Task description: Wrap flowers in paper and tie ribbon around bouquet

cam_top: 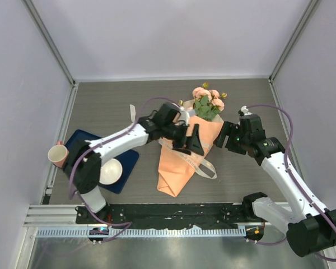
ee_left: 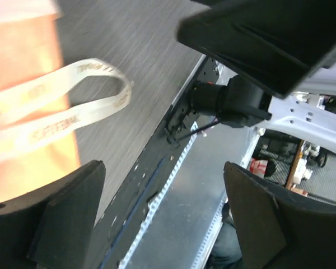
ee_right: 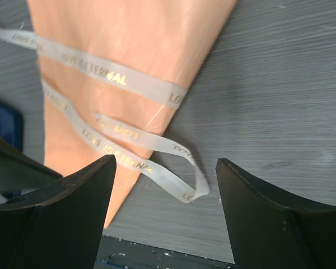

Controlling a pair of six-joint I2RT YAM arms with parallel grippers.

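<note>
Bouquet [cam_top: 182, 162] lies flat on worktop [cam_top: 246, 106], flowers [cam_top: 208, 101] at its far end. Ribbon [ee_right: 140, 143] crosses bouquet in slack bands, with no knot visible. Left fingers [cam_top: 197, 141] over bouquet and right fingers [cam_top: 224, 137] beside it are both spread wide and empty. Advice: pinch ribbon either side, draw snug evenly.

Your grey desk [cam_top: 106, 103] carries the bouquet [cam_top: 176, 168] at centre, the ribbon [cam_top: 209, 168] looping off its right side onto the surface, and a blue tray [cam_top: 130, 158] at left; a pink cup [cam_top: 58, 154] possibly stands at the tray's corner.
</note>
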